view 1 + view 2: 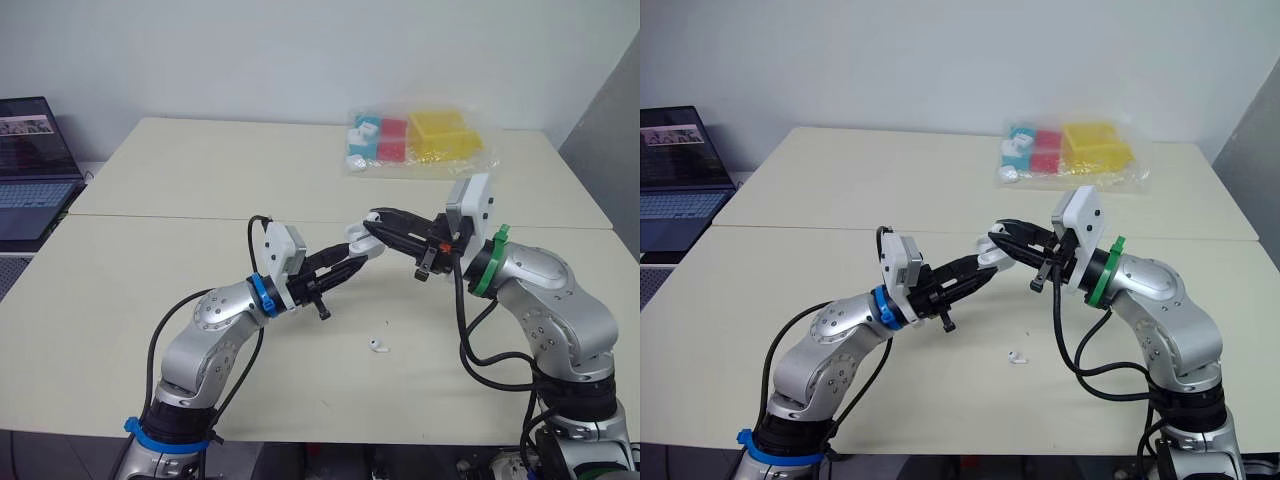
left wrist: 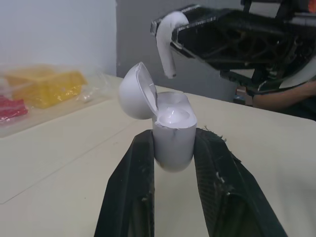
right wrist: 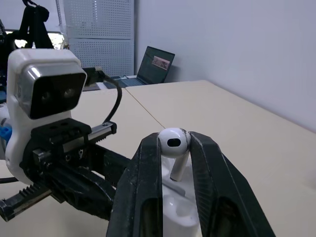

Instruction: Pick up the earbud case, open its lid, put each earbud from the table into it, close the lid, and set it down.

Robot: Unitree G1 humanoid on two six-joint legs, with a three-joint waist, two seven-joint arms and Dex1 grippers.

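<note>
I see a bright room with soft, even light all over the pale desk [image 1: 150, 300]. The loose earbud [image 1: 377, 346] drops only a small, faint shadow there. In my left wrist view the yellow box [image 2: 44, 86] far back looks blurry.

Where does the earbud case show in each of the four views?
Left eye view: earbud case mid-picture, in the left gripper.
Right eye view: mid-picture, same grasp.
Left wrist view: case, lid open, in that gripper.
Right wrist view: case under the earbud.
Landmark: the right gripper holding that earbud over the case.
</note>
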